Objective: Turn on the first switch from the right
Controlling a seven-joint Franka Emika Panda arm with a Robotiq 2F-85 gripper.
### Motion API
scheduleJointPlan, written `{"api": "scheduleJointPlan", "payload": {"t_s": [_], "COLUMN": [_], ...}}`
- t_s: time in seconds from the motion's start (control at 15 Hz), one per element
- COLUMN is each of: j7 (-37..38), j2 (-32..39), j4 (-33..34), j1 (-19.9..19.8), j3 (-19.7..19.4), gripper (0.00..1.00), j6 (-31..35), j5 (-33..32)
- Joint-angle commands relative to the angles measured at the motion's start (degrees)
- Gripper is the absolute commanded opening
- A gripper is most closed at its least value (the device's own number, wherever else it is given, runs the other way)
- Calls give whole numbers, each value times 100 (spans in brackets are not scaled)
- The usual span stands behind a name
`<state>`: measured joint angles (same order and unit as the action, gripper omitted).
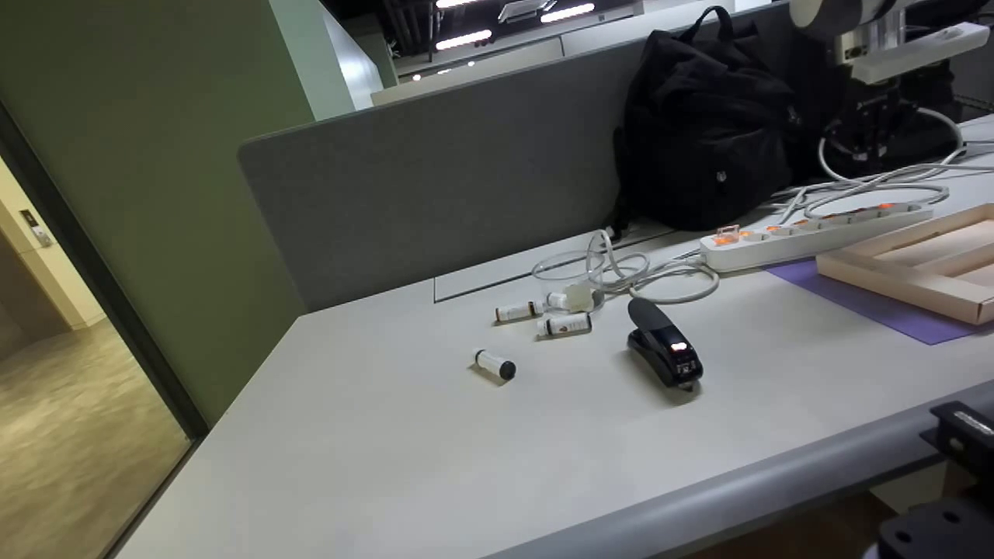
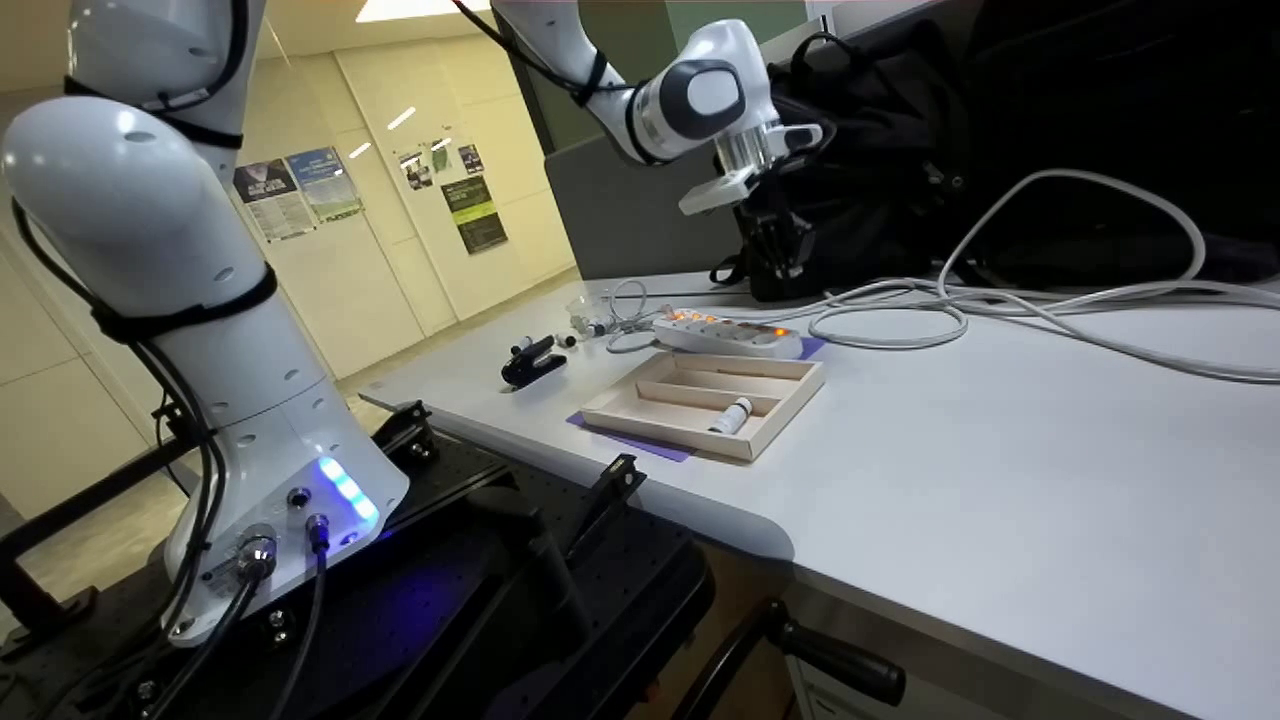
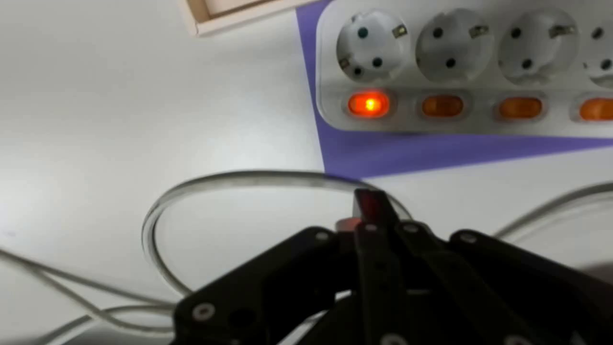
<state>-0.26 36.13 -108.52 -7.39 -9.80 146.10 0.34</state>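
A white power strip with orange switches lies on the table; it also shows in an exterior view and the wrist view. In the wrist view its end switch at the left glows bright orange. The switches beside it, such as the neighbouring switch, look unlit. The lit end switch also shows in an exterior view. My gripper is shut and empty, its fingertips together. It hovers above the table beside the strip's switch side, apart from it; it also shows in both exterior views.
White cables loop under the gripper. A black backpack stands behind the strip. A wooden tray with a white bottle sits on a purple sheet. A black stapler and several small bottles lie further off.
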Motion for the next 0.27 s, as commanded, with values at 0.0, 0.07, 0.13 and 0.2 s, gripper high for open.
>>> {"api": "scheduleJointPlan", "payload": {"t_s": [0.0,0.07,0.13,0.2], "j7": [1,24,15,6], "j2": [-341,-227,-324,-389], "j4": [750,431,579,657], "j1": [-86,-81,-91,-100], "j3": [31,77,81,83], "gripper": [26,2,7,13], "j6": [-1479,-800,-1155,-1335], "j5": [-107,-92,-96,-97]}}
